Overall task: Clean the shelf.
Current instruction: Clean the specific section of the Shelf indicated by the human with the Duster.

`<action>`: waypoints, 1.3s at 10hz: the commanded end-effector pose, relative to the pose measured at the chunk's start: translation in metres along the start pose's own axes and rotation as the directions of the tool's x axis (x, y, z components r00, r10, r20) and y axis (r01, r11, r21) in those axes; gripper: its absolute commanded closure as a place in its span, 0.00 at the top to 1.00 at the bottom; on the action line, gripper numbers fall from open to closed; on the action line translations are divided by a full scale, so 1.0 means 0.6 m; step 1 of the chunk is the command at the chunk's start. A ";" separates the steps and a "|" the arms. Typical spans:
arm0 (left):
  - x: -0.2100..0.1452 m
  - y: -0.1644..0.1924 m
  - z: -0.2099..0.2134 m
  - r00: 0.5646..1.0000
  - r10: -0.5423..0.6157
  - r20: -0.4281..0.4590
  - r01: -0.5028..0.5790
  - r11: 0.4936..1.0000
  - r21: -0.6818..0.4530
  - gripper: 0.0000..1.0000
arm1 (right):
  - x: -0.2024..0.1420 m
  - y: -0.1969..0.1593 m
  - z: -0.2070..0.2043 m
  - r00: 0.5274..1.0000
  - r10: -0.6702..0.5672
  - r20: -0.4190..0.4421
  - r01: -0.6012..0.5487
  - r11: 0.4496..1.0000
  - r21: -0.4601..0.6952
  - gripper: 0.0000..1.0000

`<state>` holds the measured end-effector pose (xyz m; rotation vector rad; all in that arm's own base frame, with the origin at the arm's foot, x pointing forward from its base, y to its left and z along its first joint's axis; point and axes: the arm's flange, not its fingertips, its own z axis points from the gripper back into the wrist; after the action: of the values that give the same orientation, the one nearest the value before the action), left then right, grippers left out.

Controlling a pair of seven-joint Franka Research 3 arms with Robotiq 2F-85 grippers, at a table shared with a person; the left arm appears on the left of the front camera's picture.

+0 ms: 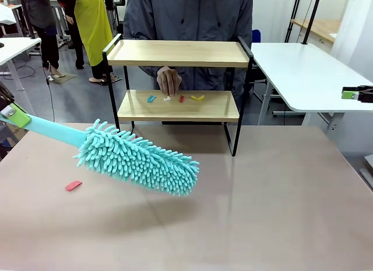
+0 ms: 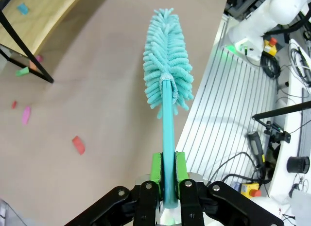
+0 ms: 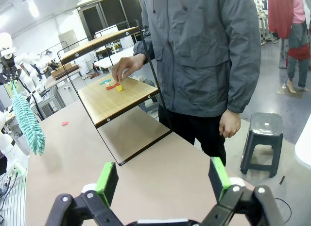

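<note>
The duster (image 2: 167, 65), judged light and soft-headed, was clamped by its stiff handle in the left gripper (image 2: 168, 163). The shelf (image 1: 178, 53), judged rigid, was seen well ahead of it. The right gripper (image 3: 165, 175) was seen spread wide, empty.

The shelf (image 1: 178, 53) stands upright at the far side of the surface (image 1: 262, 195). It has two light wooden boards, one above the other, in a thin black frame with raised side rails. Small coloured scraps (image 1: 198, 97) lie on the lower board.
</note>
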<state>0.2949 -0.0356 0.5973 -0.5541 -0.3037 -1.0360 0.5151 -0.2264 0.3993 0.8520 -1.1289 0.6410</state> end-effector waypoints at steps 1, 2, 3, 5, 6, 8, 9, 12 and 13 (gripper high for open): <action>0.000 -0.001 0.004 1.000 -0.006 0.017 0.006 1.000 0.000 0.14 | 0.004 0.004 -0.003 1.000 0.005 0.000 -0.005 1.000 -0.004 1.00; 0.000 -0.001 0.004 1.000 -0.006 0.017 0.006 1.000 0.000 0.14 | 0.004 0.004 -0.003 1.000 0.005 0.000 -0.005 1.000 -0.004 1.00; 0.000 -0.001 0.004 1.000 -0.006 0.017 0.006 1.000 0.000 0.14 | 0.004 0.004 -0.003 1.000 0.005 0.000 -0.005 1.000 -0.004 1.00; 0.009 -0.006 -0.017 0.998 0.006 0.057 -0.005 1.000 -0.013 0.14 | 0.004 0.004 -0.003 1.000 0.005 0.000 -0.005 1.000 -0.004 1.00; 0.023 -0.019 -0.034 0.992 0.027 0.125 -0.027 1.000 -0.005 0.14 | 0.004 0.004 -0.003 1.000 0.005 0.000 -0.005 1.000 -0.004 1.00; 0.047 -0.049 -0.056 0.967 0.046 0.252 -0.061 0.997 0.049 0.14 | 0.004 0.004 -0.003 1.000 0.005 0.000 -0.005 1.000 -0.004 1.00; 0.061 -0.050 -0.065 0.947 0.049 0.318 -0.071 0.996 0.058 0.14 | 0.004 0.004 -0.003 1.000 0.005 0.000 -0.005 1.000 -0.004 1.00; 0.112 -0.039 -0.123 0.884 0.118 0.452 -0.190 0.975 0.115 0.14 | 0.004 0.004 -0.003 1.000 0.005 0.000 -0.005 1.000 -0.004 1.00; 0.138 -0.032 -0.147 0.860 0.134 0.493 -0.249 0.952 0.176 0.14 | 0.004 0.004 -0.003 1.000 0.005 0.000 -0.005 1.000 -0.004 1.00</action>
<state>0.3058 -0.1293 0.5796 -0.6344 -0.7217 -0.7073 0.5150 -0.2265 0.3994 0.8518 -1.1290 0.6410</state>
